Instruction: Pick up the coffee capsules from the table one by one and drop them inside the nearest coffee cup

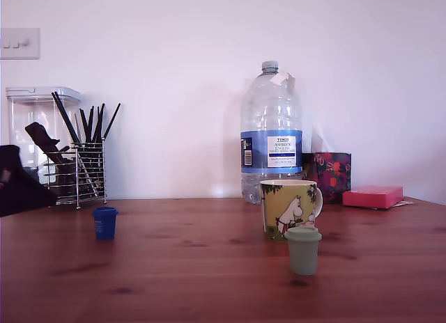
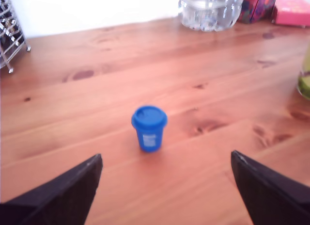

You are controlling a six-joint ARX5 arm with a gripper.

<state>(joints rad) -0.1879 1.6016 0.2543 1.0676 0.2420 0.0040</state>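
A dark blue capsule [image 1: 104,222] stands rim-up on the wooden table [image 1: 195,274] toward the exterior view's left. A pale sage green capsule [image 1: 303,250] stands just in front of the yellow-green mug [image 1: 288,208] with the white cartoon figure. In the wrist view my gripper [image 2: 165,155] is open, its two dark fingers [image 2: 63,196] spread wide. The blue capsule [image 2: 148,128] stands a little ahead of the gap between them, untouched. Only the mug's edge [image 2: 305,82] shows there. A dark part of my arm [image 1: 15,184] sits at the exterior view's left edge.
A large clear water bottle [image 1: 271,135] stands behind the mug. A floral box [image 1: 331,173] and a flat pink box [image 1: 373,196] lie at the back right. A wire rack of black utensils [image 1: 77,166] and a clear container [image 1: 35,124] stand at the back left.
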